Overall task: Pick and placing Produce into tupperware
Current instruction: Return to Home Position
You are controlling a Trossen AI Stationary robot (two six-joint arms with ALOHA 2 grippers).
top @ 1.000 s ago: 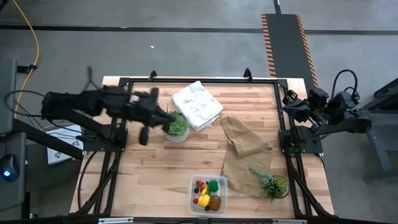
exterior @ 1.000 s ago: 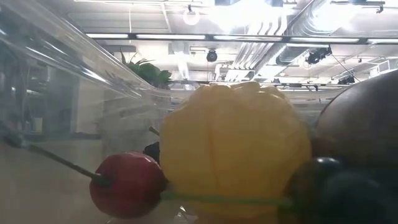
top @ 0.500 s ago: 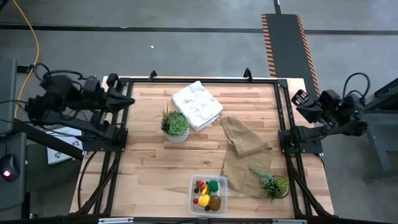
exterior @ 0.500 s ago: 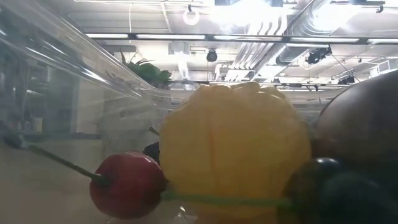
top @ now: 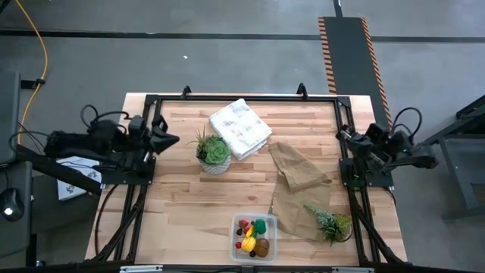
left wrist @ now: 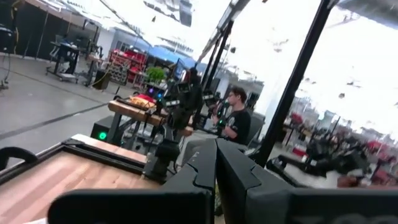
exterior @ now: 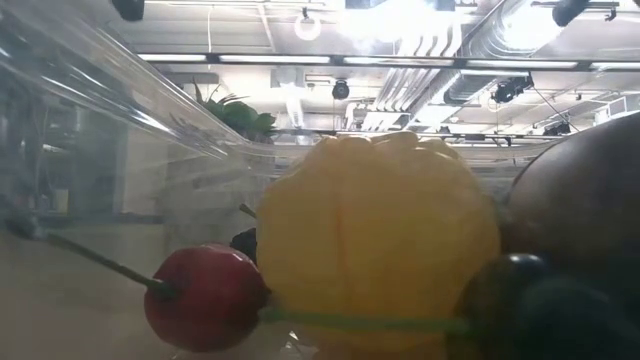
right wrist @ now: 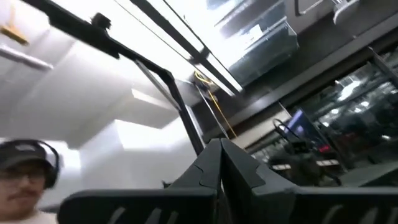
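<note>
Both arms are still moving, above the table's side edges. In the high view the left gripper (top: 163, 139) sits at the table (top: 174, 220) edge at 9 o'clock and the right gripper (top: 342, 136) at the 3 o'clock edge. Both wrist cams show the fingers pressed together w/ only a thin seam and nothing between them (left (left wrist: 216, 152), right (right wrist: 221, 149)). The tupperware (top: 236, 220) is at the table's 6 o'clock edge w/ the produce inside: yellow piece (top: 248, 243), green piece (top: 260, 225), brown ball (top: 262, 246). I see no loose produce on the table, so I'd judge the job done bar homing. Key geometry: the box lies approx 4-5 o'clock from the left gripper and approx 7-8 o'clock from the right, about equally far, so neither arm is clearly nearer. The box is squarish w/ no real long axis. The succulent (top: 214, 152) is just beside the left gripper at its 3-4 o'clock, the only thing close to that arm. The cloth (top: 239, 127) and paper bag (top: 299, 182) are mid-table, apart from both arms. View diffs: the high view gives the layout, but the contents are too small to tell contact. The low view looks through the box wall, w/ the yellow piece (exterior: 375, 240) touching a red berry (exterior: 205, 295) on a stem, and the brown ball (exterior: 580, 200) and dark berries (exterior: 520, 300) packed beside it. The wrist cams see the room, a person (left wrist: 236, 121) and (left) part of the table, not the box.
</note>
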